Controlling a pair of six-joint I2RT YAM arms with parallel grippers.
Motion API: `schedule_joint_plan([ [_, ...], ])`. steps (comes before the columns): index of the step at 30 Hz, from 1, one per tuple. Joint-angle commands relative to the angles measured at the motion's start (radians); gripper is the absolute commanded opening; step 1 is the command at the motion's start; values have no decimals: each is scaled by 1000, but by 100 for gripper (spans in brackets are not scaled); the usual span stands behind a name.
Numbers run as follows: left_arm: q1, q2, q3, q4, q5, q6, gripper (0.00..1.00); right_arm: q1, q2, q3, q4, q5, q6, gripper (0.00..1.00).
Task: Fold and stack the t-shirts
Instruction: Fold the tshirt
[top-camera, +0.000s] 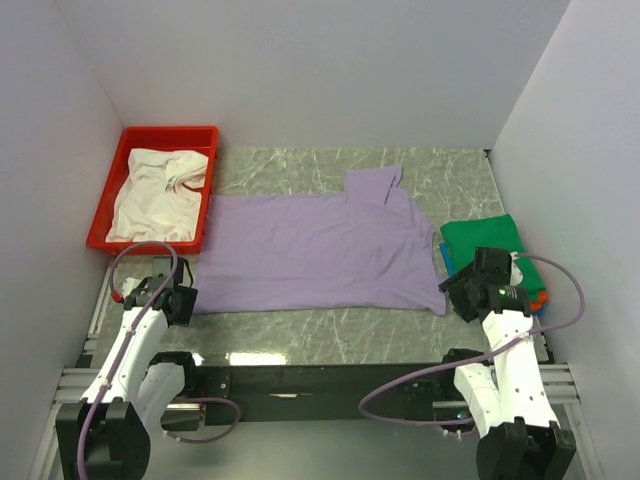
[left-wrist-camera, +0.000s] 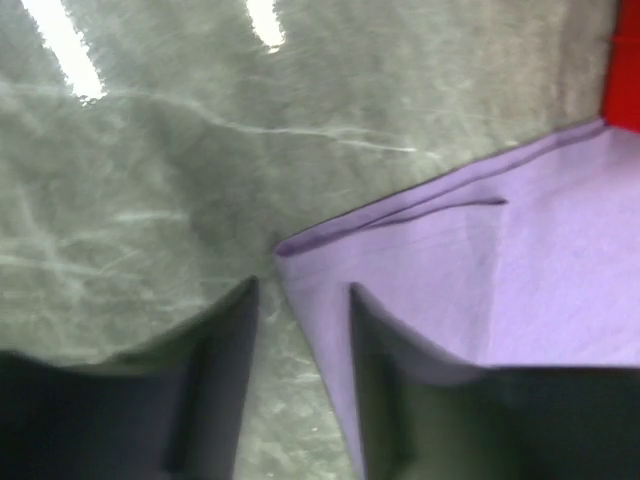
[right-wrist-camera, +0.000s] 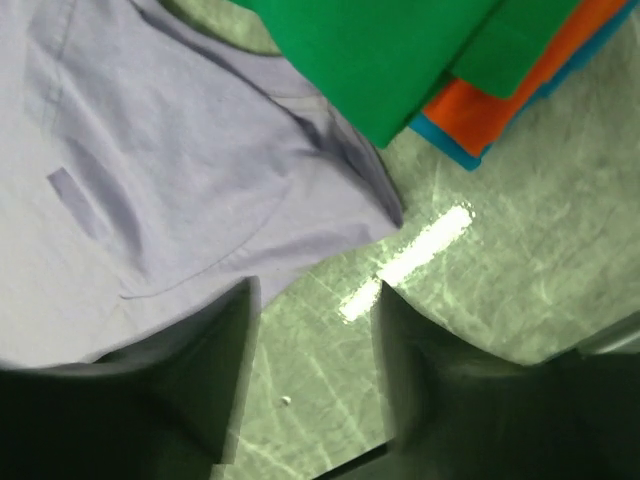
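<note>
A large lavender t-shirt (top-camera: 310, 250) lies spread flat on the marble table. My left gripper (top-camera: 182, 300) is open at its near left corner. In the left wrist view the shirt's corner (left-wrist-camera: 320, 270) lies between the open fingertips of the left gripper (left-wrist-camera: 300, 300). My right gripper (top-camera: 462, 290) is open at the shirt's near right corner. In the right wrist view the right gripper (right-wrist-camera: 315, 300) is over bare table, just off the shirt's hem (right-wrist-camera: 180, 170). A white t-shirt (top-camera: 155, 190) lies crumpled in the red tray. A folded green t-shirt (top-camera: 482, 238) tops the orange (right-wrist-camera: 500, 90) and blue (right-wrist-camera: 450, 145) ones at the right.
The red plastic tray (top-camera: 170, 133) stands at the back left, its corner showing in the left wrist view (left-wrist-camera: 625, 80). White walls close in the table on three sides. The folded stack sits close behind the right gripper.
</note>
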Motion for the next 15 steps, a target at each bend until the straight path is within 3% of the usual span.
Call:
schedule_joint_plan([
  [1,-1,-21,36,-65,-2,-34,51,-9,22,59,-45,0,-11,65],
  [3,-1,-33,59,-50,10,9,66,-7,27,74,-18,-15,-54,81],
  [4,-1,-37,68,-39,14,30,70,-7,27,83,-10,-17,-69,83],
  [9,-1,-19,186,-5,-12,188,70,51,68,131,91,-28,-129,85],
  [15,-44,111,240,55,-12,262,67,297,253,216,203,69,-108,86],
])
